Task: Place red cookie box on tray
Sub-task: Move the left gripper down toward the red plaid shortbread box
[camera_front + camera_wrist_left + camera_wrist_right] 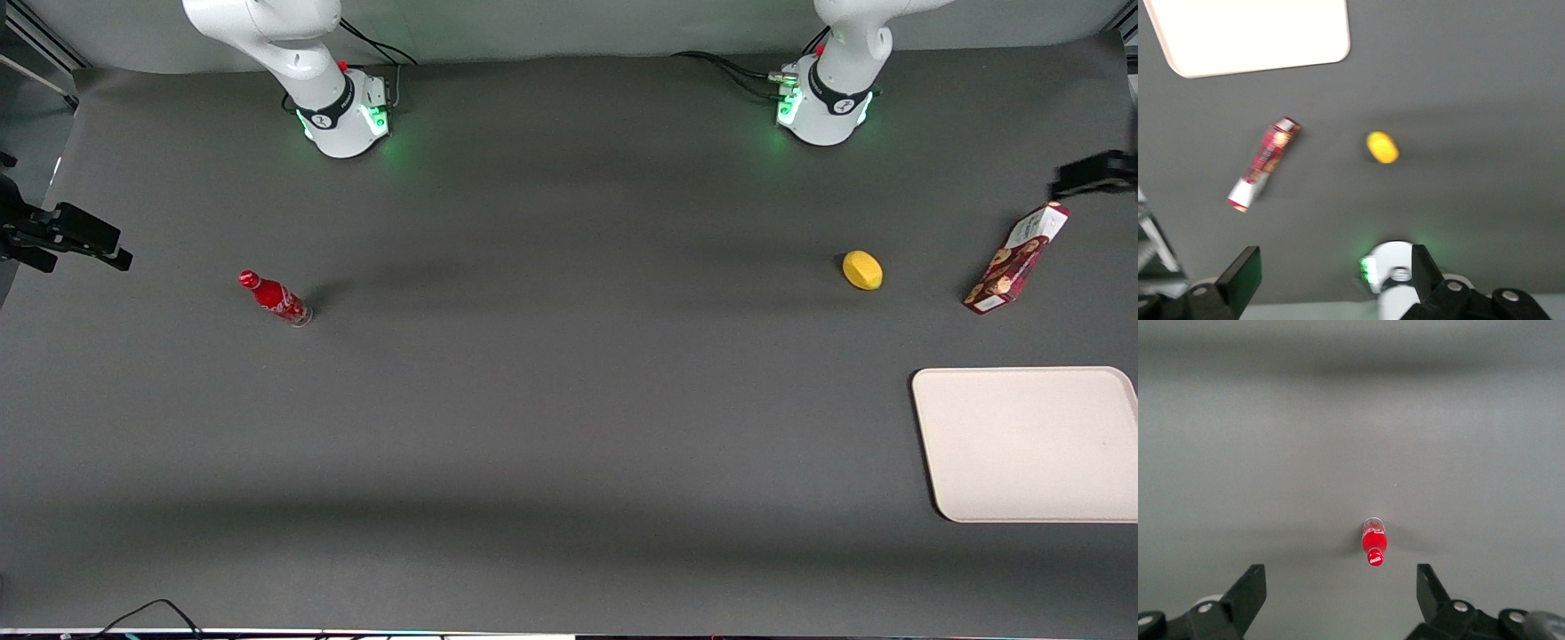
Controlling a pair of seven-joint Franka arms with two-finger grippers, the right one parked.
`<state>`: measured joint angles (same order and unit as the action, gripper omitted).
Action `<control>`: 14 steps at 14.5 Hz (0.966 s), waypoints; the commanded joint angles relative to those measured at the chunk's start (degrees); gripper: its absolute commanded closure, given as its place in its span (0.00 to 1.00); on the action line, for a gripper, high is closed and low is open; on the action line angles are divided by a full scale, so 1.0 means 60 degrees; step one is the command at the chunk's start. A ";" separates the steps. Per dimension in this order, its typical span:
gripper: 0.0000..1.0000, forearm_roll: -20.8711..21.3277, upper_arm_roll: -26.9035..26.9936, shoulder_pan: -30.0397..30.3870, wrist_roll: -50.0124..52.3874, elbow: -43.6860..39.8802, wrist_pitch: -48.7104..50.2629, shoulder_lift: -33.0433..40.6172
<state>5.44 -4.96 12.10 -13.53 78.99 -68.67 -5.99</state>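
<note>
- The gripper (1331, 280) hangs high above the surface (569, 427), toward the working arm's end, with its fingers (1245, 273) spread wide and nothing between them.
- The red cookie box (1016, 259) lies flat on the surface, well apart from the gripper and farther from the front camera than the tray (1031, 444), which holds nothing.
- Risk: the box is slim and lies flat, so I judge that a finger touching it off-centre during the descent would turn it.
- Risk: the lemon (862, 270) lies near the box, toward the parked arm's end; a sideways approach could knock it rolling.
- Risk: a grip near 1 end could let the carton swing and land on the tray's rim.
- Count: 1 red cookie box, 1 tray, 1 lemon, 1 red bottle (275, 298) far toward the parked arm's end.
</note>
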 commanded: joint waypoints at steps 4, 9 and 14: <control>0.00 0.0354 0.2741 0.0034 -0.6307 0.1535 -0.1791 -0.0745; 0.00 0.0047 0.4048 0.0063 -0.9153 0.5082 -0.5028 -0.0657; 0.00 -0.0800 0.5072 0.0092 -1.0720 0.8303 -0.9112 -0.0701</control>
<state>4.65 21.71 13.37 -71.44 117.58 -110.94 -12.69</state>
